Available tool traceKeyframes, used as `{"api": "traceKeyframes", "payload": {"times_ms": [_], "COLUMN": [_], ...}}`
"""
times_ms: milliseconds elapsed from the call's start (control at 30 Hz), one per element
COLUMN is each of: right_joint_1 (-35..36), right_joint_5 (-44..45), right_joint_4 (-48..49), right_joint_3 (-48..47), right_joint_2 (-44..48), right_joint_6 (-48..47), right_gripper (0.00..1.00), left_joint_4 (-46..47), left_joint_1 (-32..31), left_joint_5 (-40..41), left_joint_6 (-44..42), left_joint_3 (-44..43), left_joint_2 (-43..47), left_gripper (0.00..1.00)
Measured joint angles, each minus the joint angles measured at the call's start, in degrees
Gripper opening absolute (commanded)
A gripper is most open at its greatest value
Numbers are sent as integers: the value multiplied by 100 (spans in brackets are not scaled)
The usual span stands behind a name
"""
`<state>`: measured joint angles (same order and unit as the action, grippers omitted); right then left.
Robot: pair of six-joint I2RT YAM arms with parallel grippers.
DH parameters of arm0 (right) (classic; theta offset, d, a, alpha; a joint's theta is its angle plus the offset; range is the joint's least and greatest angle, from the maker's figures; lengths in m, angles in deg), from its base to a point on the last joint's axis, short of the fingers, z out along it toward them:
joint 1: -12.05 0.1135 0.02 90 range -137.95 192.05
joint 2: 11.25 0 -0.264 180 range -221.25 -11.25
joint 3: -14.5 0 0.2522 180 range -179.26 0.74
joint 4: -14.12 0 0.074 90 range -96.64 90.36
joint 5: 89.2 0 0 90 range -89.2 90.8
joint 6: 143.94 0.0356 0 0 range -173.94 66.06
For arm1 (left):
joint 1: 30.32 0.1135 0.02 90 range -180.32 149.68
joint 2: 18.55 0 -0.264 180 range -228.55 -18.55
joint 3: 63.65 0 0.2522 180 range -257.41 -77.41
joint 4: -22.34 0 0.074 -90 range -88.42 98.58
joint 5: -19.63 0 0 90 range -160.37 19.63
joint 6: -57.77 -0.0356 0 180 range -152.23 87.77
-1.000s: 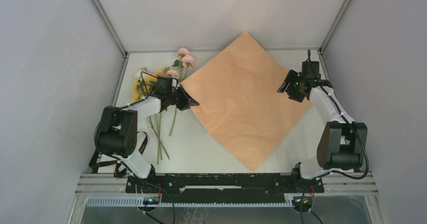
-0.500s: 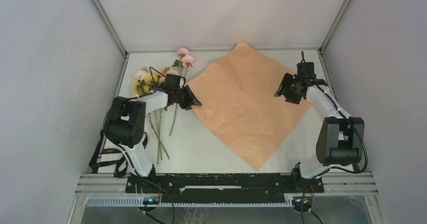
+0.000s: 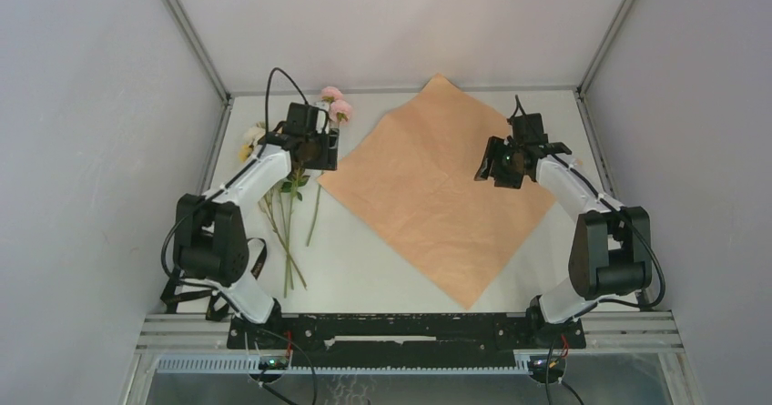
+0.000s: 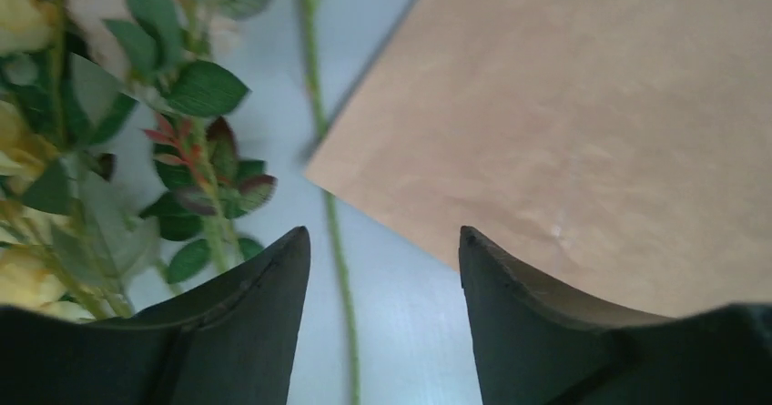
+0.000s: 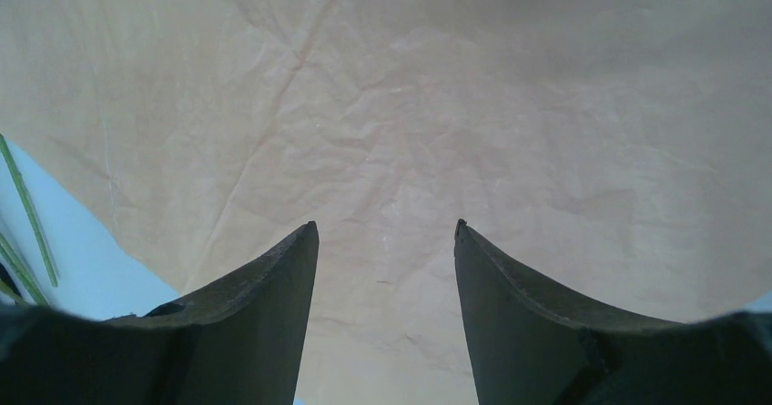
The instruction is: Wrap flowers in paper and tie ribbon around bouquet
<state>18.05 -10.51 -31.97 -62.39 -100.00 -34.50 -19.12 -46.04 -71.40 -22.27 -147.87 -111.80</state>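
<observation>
**A:** Top view first. Where does the paper (image 3: 437, 196) sit?
**B:** Peach side up, flat on the tabletop (image 3: 364, 268), turned diamond-wise. One corner is at the far edge and the opposite one is close to the near edge, right of centre. The flowers (image 3: 289, 207) lie along the left edge, blooms toward the far left corner, stems pointing at the near edge.
**A:** Arms?
**B:** The left gripper (image 3: 320, 155) hangs over the leaves, just beside the sheet's left corner. The right gripper (image 3: 492, 164) hangs over the sheet's right part.
**A:** Left wrist view?
**B:** Fingers (image 4: 241, 323) spread, nothing between them. Under the gap are bare tabletop and one green stem. The paper's corner is to the right, leaves and yellow blooms to the left (blooms blurred).
**A:** Right wrist view?
**B:** Fingers (image 5: 255, 314) spread, gripping nothing. Creased peach paper fills the view, with a sliver of tabletop and stems at the left.
</observation>
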Motion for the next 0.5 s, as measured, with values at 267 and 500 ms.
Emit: {"api": "traceKeyframes", "payload": {"times_ms": [267, 500], "right_joint_1": [133, 170], "right_joint_5": [15, 52], "right_joint_4": [31, 31], "right_joint_3": [0, 0], "right_joint_2": [0, 0], "right_joint_6": [-160, -280], "right_gripper": [65, 65], "left_joint_4": [-595, -1370], "left_joint_1": [4, 11], "left_joint_5": [1047, 1556], "left_joint_6": [-732, -1008], "left_joint_3": [-1681, -3418], "left_joint_2": [-2041, -3473], "left_gripper": [61, 51]}}
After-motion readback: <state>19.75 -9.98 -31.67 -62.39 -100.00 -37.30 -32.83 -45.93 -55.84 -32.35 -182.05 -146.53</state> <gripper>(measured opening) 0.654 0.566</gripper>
